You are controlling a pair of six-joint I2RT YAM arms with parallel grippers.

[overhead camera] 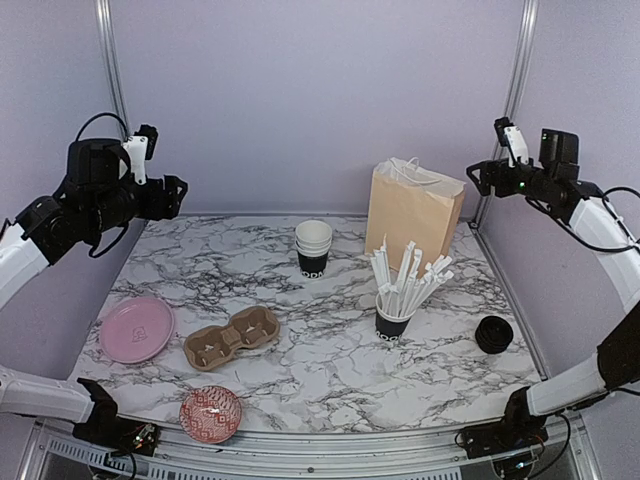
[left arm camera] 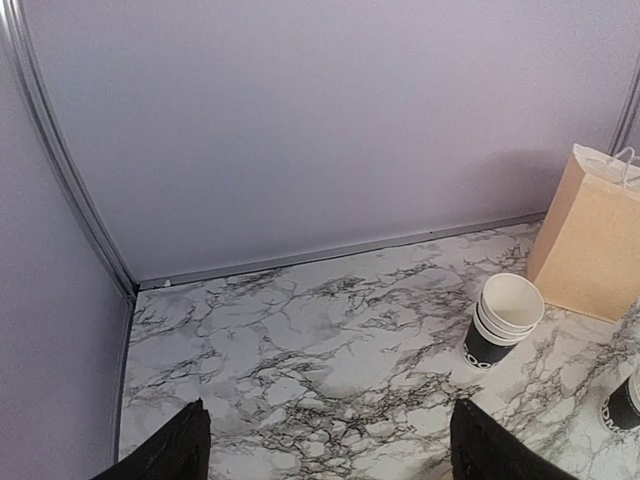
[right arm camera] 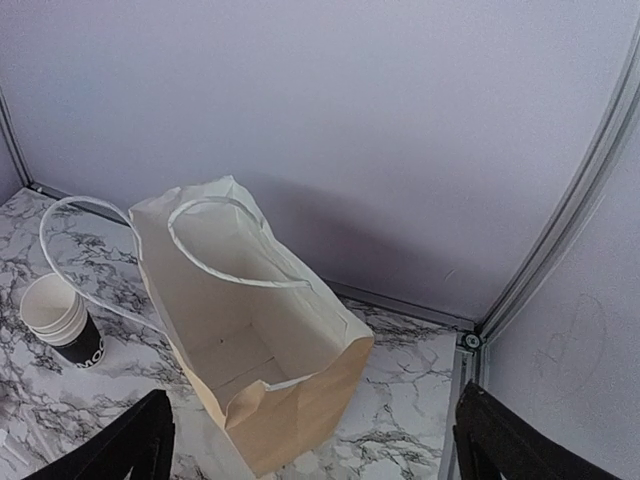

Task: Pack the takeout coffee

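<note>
The takeout coffee is a stack of small black paper cups (overhead camera: 313, 248) with white insides, upright at the back middle of the marble table, also in the left wrist view (left arm camera: 505, 320) and the right wrist view (right arm camera: 62, 318). My left gripper (overhead camera: 170, 197) hangs high over the back left corner, open (left arm camera: 325, 445), nothing between its fingers, well left of the cups. My right gripper (overhead camera: 480, 178) hovers high at the back right, open (right arm camera: 310, 440), to the right of the open brown paper bag (overhead camera: 413, 212) (right arm camera: 250, 330), which looks empty inside.
A brown two-slot cup carrier (overhead camera: 232, 338) lies front left of centre. A pink plate (overhead camera: 136, 329) and a red patterned bowl (overhead camera: 210, 413) sit near the left front. A black cup of white straws (overhead camera: 395, 300) and a round black lid (overhead camera: 493, 334) stand right.
</note>
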